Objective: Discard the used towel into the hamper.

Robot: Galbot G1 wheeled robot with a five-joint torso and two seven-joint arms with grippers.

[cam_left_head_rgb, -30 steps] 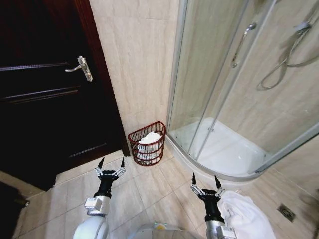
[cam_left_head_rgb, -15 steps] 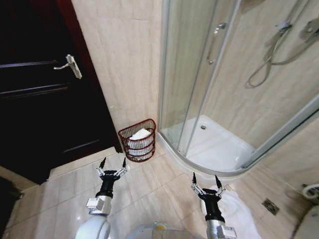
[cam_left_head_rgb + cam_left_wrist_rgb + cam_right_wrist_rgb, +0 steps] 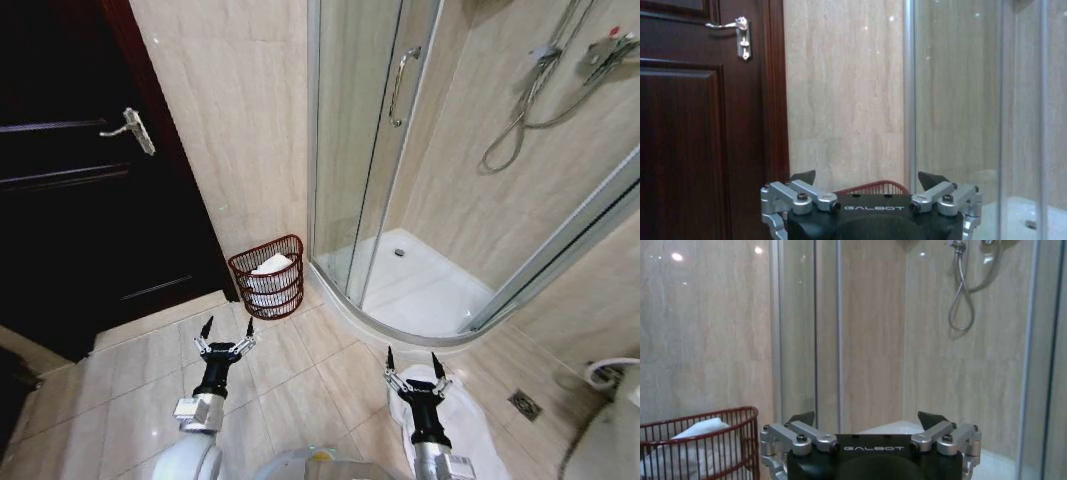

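The hamper (image 3: 267,291), a dark red wire basket, stands on the tiled floor against the wall between door and shower, with white cloth (image 3: 272,265) inside. A white towel (image 3: 467,425) lies crumpled on the floor under my right arm. My left gripper (image 3: 227,326) hangs open and empty a short way in front of the hamper. Above the towel, my right gripper (image 3: 412,358) is open with nothing in it. In the left wrist view the left gripper (image 3: 867,176) points at the hamper's rim (image 3: 870,186). The right wrist view shows the right gripper (image 3: 867,416) with the hamper (image 3: 700,452) off to one side.
A dark wooden door (image 3: 60,200) with a metal handle (image 3: 128,128) is on the left. A curved glass shower enclosure (image 3: 360,150) with a white tray (image 3: 420,290) fills the right. A floor drain (image 3: 525,403) and a white fixture (image 3: 615,440) sit at the lower right.
The whole head view has shifted, so the camera has moved: hamper and door now sit further left, more of the shower shows. Both grippers hold the same open pose.
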